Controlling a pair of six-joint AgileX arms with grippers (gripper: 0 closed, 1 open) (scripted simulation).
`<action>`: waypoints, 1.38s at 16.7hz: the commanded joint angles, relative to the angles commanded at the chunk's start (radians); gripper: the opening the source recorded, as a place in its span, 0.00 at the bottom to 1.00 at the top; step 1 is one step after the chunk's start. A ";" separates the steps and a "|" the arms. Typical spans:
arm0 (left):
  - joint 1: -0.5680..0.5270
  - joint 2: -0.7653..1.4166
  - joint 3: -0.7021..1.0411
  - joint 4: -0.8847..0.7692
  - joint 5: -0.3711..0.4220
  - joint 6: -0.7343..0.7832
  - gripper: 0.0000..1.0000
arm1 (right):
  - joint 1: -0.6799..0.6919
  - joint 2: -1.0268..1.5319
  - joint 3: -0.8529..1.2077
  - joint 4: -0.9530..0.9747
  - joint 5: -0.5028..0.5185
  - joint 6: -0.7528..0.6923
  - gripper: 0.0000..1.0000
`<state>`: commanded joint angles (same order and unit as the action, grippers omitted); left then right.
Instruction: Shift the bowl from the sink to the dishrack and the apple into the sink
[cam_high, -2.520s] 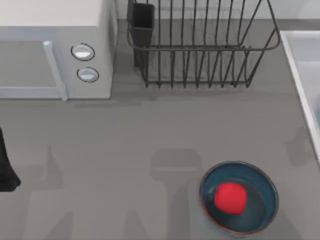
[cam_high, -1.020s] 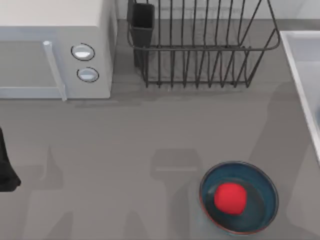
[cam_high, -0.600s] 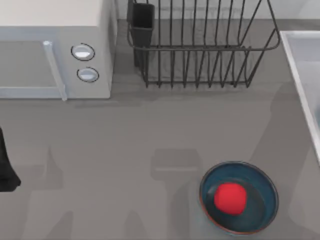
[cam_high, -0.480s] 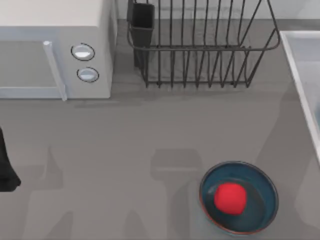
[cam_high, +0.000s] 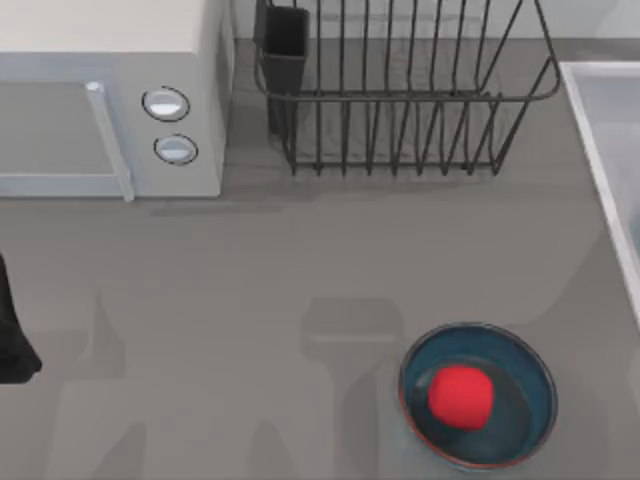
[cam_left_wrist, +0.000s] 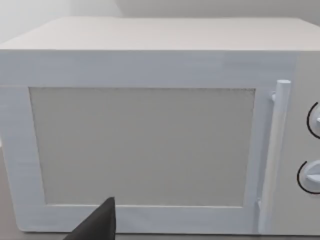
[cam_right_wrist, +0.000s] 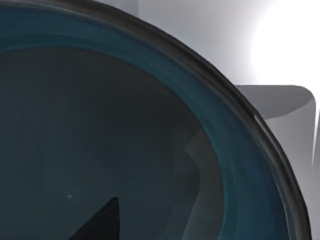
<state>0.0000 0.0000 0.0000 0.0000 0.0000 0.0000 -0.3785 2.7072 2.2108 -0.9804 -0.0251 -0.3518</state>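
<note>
Jaws: we are not able to tell wide or narrow on either arm, since each wrist view is showing just one dark tip.

Top view: the left arm (cam_high: 12, 335) is sitting parked at the left edge of the surface, below the microwave (cam_high: 110, 100). The dishrack (cam_high: 400, 100) is standing at the back with nothing in it, its black cup (cam_high: 285, 45) at the corner nearest the microwave. The sink (cam_high: 590, 130) is running along the right edge. The apple (cam_high: 460, 395) is lying inside a wide blue bowl (cam_high: 520, 350) on the surface, near the front and well apart from the rack.

Left wrist view: the left gripper (cam_left_wrist: 97, 222) is facing the microwave door (cam_left_wrist: 140, 145) and is not near any task item.

Right wrist view: the right gripper (cam_right_wrist: 100, 222) is hovering close over the bowl (cam_right_wrist: 225, 150), looking into its dark teal inside. The pale sink (cam_right_wrist: 200, 20) is showing beyond the bowl's rim, so we are reading the bowl as sitting in the basin, not yet lifted.

Handling, as we are judging it: the bowl is looking stiff, glazed and slick, probably breakable and moderately light. We are favouring a pinch on the rim wall, one jaw inside and one outside, seated deep enough not to slide. The apple is looking firm, smooth and prone to rolling, so we are planning a top-down grip across its widest part, minding the walls of the wide bowl around it.
</note>
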 joint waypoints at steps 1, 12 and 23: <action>0.000 0.000 0.000 0.000 0.000 0.000 1.00 | 0.000 0.000 0.000 0.000 0.000 0.000 1.00; 0.000 0.000 0.000 0.000 0.000 0.000 1.00 | 0.000 0.000 0.000 0.000 0.000 0.000 0.25; 0.000 0.000 0.000 0.000 0.000 0.000 1.00 | 0.000 0.000 0.000 0.000 0.000 0.000 0.00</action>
<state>0.0000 0.0000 0.0000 0.0000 0.0000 0.0000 -0.3785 2.7072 2.2108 -0.9804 -0.0251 -0.3518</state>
